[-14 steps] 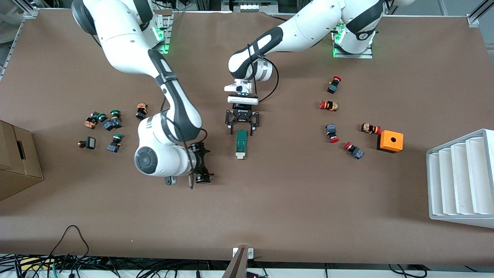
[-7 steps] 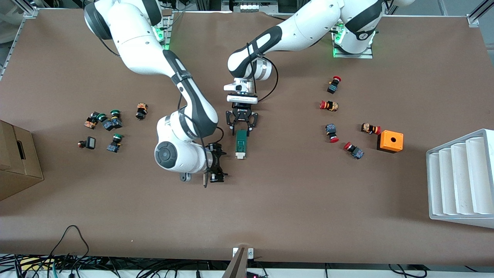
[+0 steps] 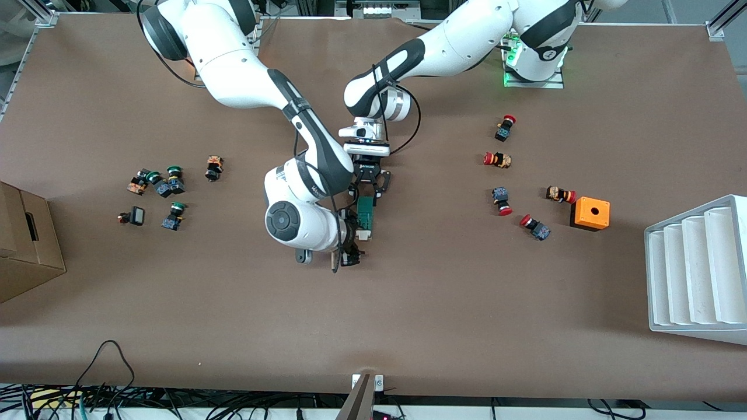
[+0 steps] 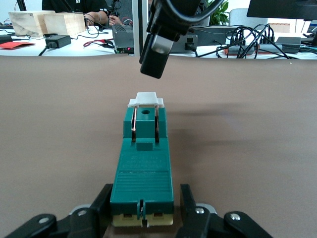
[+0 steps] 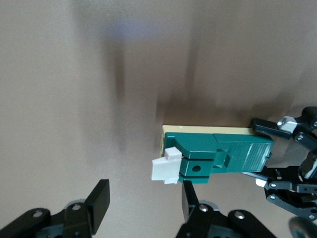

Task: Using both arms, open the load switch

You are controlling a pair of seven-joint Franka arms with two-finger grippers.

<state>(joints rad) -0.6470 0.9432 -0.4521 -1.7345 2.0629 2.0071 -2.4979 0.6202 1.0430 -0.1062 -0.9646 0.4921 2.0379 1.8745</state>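
The load switch (image 3: 366, 213) lies flat mid-table, dark green, with its white piece (image 3: 363, 235) at the end nearer the front camera. My left gripper (image 3: 366, 196) is down at the switch's other end and shut on it; in the left wrist view its fingers (image 4: 101, 199) press both sides of the green body (image 4: 143, 168). My right gripper (image 3: 355, 241) hovers low beside the white end, open. In the right wrist view (image 5: 143, 206) nothing is between its fingers, and the white piece (image 5: 165, 171) sits just off one fingertip (image 5: 188, 198).
Several red-capped push buttons (image 3: 502, 200) and an orange box with a hole (image 3: 590, 213) lie toward the left arm's end. Green-capped buttons (image 3: 166, 184) cluster toward the right arm's end. A white slotted rack (image 3: 694, 268) and a cardboard box (image 3: 26, 245) stand at the table's ends.
The right arm has swung in from its own end of the table to the switch's white end, its jaws narrowing. The left gripper's fingers have closed onto the switch.
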